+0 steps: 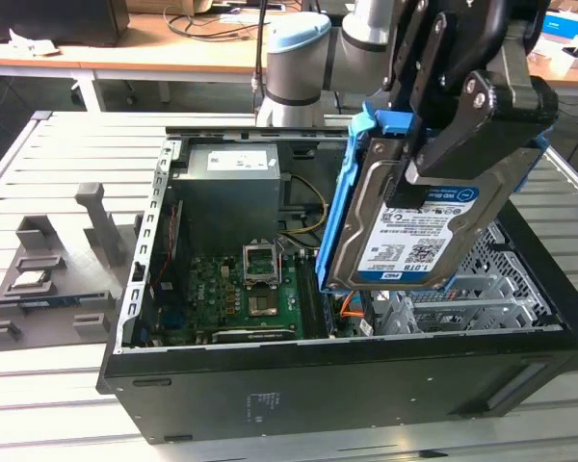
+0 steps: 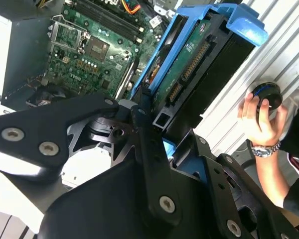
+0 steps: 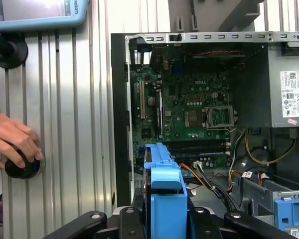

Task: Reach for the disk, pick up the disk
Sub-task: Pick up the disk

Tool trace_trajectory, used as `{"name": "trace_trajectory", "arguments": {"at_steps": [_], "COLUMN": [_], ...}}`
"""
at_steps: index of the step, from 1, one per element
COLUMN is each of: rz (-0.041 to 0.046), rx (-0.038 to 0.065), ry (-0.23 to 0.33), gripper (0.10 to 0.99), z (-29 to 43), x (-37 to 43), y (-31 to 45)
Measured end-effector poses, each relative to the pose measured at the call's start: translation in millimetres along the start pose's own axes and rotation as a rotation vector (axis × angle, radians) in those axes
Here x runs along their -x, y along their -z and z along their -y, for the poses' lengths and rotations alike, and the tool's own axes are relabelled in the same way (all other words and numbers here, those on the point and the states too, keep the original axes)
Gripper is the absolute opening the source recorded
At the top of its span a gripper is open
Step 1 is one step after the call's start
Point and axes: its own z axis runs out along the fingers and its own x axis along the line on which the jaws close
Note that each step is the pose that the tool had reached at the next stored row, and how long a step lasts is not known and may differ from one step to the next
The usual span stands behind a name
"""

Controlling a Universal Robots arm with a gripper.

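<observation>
In the exterior view, the robot's black hand [image 1: 419,168] sat in the upper right of the frame, its fingers closed on the disk [image 1: 414,236], a rectangular silver hard drive with a white-and-blue label, framed by a blue plastic bracket. The disk hung tilted in the air, lifted clear above the open black computer case [image 1: 347,380], which lay on its side on the slatted metal surface [image 1: 67,154]. Inside the case, a green motherboard [image 1: 236,298] lay in the lower centre of the frame, with a grey power supply box [image 1: 226,188] just above it in the picture. A grey plastic fixture [image 1: 53,274] stood on the surface at the exterior view's left, right beside the case. The grey and light-blue robot arm [image 1: 299,48] rose at the top centre.

In the second wrist view, the black hand [image 2: 157,132] gripped the disk [image 2: 189,64] edge-on, its blue bracket reaching toward the upper right of the frame. A person's hand [image 2: 259,119] with a wristwatch rested on a round black knob [image 2: 266,94] at the right edge.

In the first wrist view, the blue bracket of the disk [image 3: 164,199] stood at the bottom centre, with the motherboard [image 3: 189,109] beyond it.
</observation>
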Motion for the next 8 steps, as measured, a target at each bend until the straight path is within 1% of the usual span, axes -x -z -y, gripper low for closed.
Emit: {"name": "trace_trajectory", "arguments": {"at_steps": [1, 7, 8], "rz": [-0.0002, 0.0, -0.0002], "rx": [0.0, 0.001, 0.001], "ry": [0.0, 0.0, 0.0], "gripper": [0.369, 0.369, 0.369], "z": [4.1, 21.7, 27.0], "x": [0.2, 0.8, 1.2], "y": [0.1, -3.4, -5.5]}}
